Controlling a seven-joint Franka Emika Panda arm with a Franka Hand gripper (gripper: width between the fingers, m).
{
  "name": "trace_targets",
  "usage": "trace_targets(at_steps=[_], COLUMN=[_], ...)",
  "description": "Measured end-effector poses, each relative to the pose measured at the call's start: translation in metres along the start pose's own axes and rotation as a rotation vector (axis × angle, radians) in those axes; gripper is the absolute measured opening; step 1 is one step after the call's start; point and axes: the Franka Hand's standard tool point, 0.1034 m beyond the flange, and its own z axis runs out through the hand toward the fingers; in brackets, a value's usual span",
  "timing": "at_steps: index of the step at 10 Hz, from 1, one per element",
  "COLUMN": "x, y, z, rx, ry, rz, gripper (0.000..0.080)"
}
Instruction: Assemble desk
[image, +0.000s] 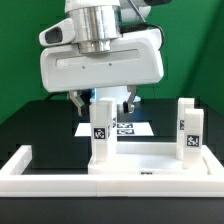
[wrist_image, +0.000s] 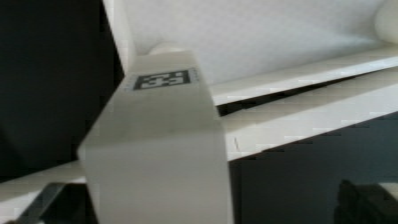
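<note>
Jaws (image: 102, 100) open around upright leg (image: 100, 128).

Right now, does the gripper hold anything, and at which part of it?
The gripper holds nothing; its open jaws straddle an upright desk leg at its top end. The fingers are visibly apart from the leg, so there is no grasp.

We see open room between the left and right upright legs (image: 101, 128) (image: 188, 130); the low wall (image: 60, 178) blocks the desk's (image: 30, 120) near edge.

Leg (image: 100, 132) upright under hand (image: 101, 100), two more legs well off toward exterior view's right, marker board (image: 122, 128) behind, low wall (image: 60, 176) in front.
</note>
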Motion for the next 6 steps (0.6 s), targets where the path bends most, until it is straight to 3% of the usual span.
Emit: trace_targets(at_steps=[1,2,3,4,6], x=[0.0001,0.0,0.0,0.0015,0.0024], y=[0.0006,0.0008,0.0007,0.0015,0.0044], z=[0.0002,0.0005,0.0006,-0.0007,-0.0009], rx=[0.0,-0.001,0.001,0.001,0.002], ry=[0.0,-0.001,-0.001,0.004,0.01], rz=[0.002,0.023,0.066,0.163,0.317], gripper=[0.0502,0.0502,0.0364,0.0302,0.0301])
